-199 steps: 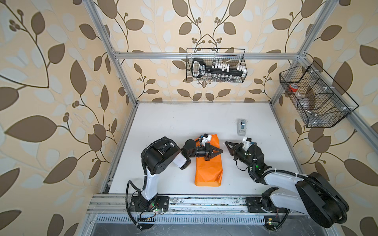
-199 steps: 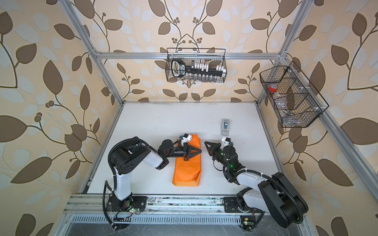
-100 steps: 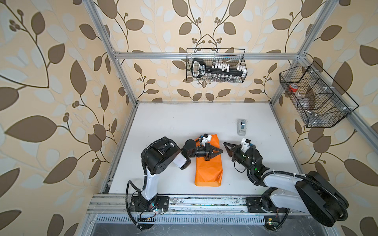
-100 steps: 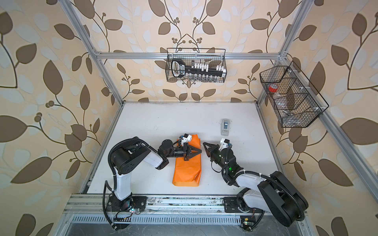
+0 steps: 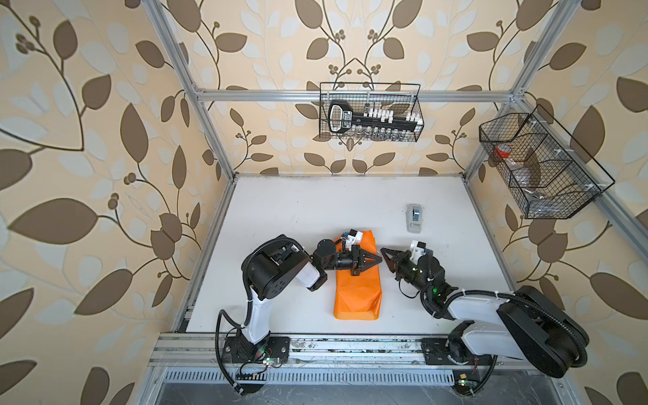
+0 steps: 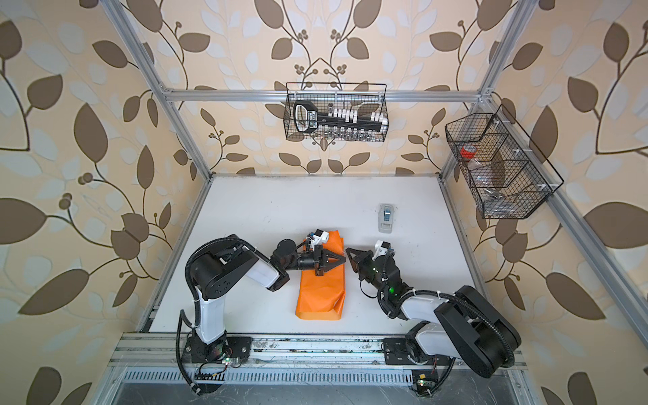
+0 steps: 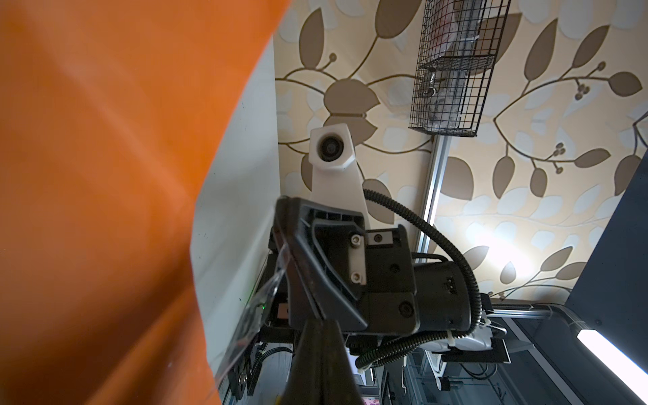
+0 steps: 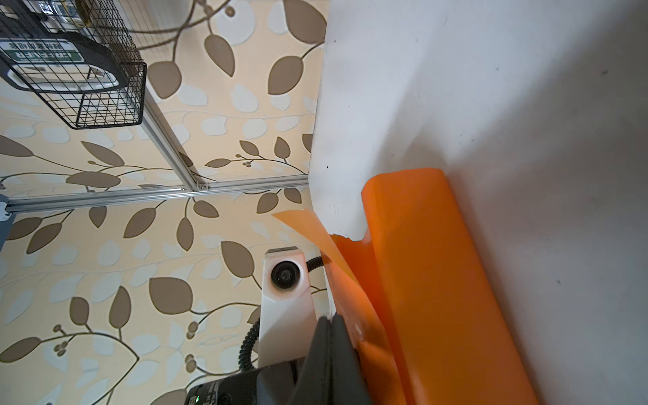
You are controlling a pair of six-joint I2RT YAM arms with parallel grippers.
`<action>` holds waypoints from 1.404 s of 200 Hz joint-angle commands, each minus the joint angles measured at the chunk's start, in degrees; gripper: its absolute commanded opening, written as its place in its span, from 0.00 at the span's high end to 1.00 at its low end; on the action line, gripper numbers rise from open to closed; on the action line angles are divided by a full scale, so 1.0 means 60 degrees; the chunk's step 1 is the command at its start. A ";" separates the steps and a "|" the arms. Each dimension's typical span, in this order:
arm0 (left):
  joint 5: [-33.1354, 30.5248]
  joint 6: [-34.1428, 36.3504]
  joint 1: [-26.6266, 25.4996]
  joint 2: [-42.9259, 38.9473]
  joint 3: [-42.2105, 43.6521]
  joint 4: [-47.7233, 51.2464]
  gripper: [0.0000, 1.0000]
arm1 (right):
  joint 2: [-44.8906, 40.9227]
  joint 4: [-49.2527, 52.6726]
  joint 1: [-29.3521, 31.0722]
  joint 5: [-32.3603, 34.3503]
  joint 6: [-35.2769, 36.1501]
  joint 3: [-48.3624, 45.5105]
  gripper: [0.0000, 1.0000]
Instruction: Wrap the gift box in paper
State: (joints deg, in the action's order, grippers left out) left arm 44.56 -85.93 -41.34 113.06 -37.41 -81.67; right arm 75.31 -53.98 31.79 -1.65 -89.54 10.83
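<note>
The orange paper (image 5: 356,294) lies as a long folded bundle in the middle of the white table, and it fills much of the left wrist view (image 7: 105,175). The gift box is hidden. My left gripper (image 5: 379,260) is shut and empty, reaching across the far part of the bundle with its tip just past the right edge. My right gripper (image 5: 382,249) is shut and points at it, tips almost meeting. In the left wrist view a clear tape strip (image 7: 259,308) hangs from the right gripper's fingertips. A loose paper flap (image 8: 308,228) stands up beside them.
A small grey tape dispenser (image 5: 414,218) stands on the table behind the right gripper. A wire basket (image 5: 371,112) with tools hangs on the back wall. Another wire basket (image 5: 540,164) hangs on the right wall. Aluminium rails run along the front edge.
My right gripper has moved left toward the paper bundle and the left gripper's tip. The left arm and the paper have stayed put.
</note>
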 commanded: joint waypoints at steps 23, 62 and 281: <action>-0.0030 -0.0092 -0.0112 -0.0021 0.0023 -0.0062 1.00 | 0.0548 -0.0910 0.0213 0.0244 -0.0574 -0.0149 1.00; 0.0001 -0.0087 -0.0119 -0.0005 0.0004 -0.0070 1.00 | 0.0697 -0.1241 0.0216 0.0393 -0.0540 -0.0387 1.00; -0.0014 -0.0077 -0.0112 0.0038 0.0167 -0.0057 1.00 | 0.2976 -0.4716 0.0503 0.0707 -0.0688 -0.1078 1.00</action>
State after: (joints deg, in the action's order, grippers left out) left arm 44.56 -85.97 -41.34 113.06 -37.39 -81.67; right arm 90.96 -74.65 34.39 1.54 -90.70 5.76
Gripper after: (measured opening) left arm 0.047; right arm 0.047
